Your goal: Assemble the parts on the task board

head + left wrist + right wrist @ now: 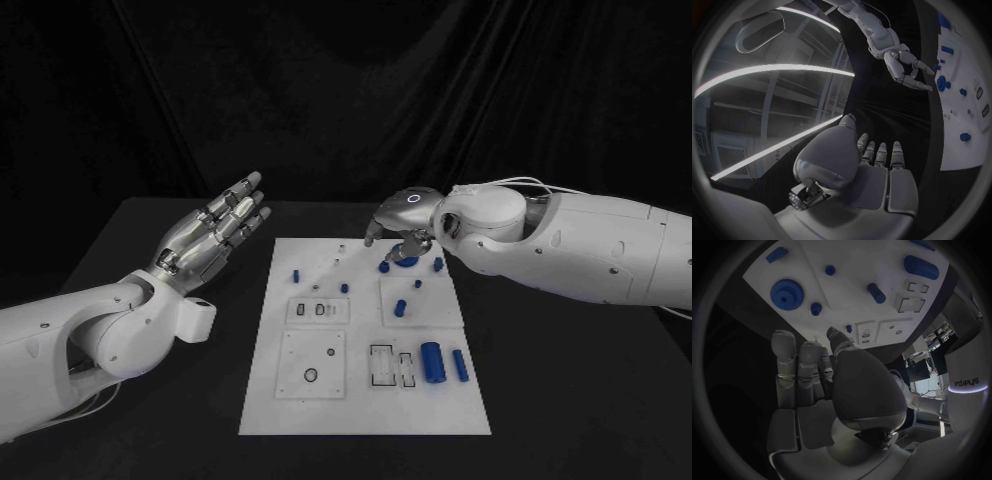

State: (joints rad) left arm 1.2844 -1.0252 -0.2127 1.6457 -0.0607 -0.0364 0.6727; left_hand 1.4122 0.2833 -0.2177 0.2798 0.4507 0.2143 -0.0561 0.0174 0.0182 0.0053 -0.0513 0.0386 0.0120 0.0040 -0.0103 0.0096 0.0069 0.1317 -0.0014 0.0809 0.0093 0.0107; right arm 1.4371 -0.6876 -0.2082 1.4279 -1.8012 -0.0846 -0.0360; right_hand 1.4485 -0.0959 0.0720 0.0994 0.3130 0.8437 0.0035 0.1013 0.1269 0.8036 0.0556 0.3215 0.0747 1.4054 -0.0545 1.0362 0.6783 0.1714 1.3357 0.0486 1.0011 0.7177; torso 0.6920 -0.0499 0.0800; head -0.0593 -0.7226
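Black table [159,230] under dark drapes carries the white rectangular task board [368,400]. From my station, small blue plastic parts [431,361] lie loose across it, well apart; assembly looks barely begun. Right robot hand [398,228] hovers over the blue toothed gear [787,292] at the board's far end, fingers apart, grasping nothing. Left robot hand [216,232] is raised beside the board, released.

Bare table [144,240] left of task board [361,400], under raised left hand [216,228]. Right hand [404,225] crowding board's far edge above blue gear [407,262]. Near half unobstructed from above.
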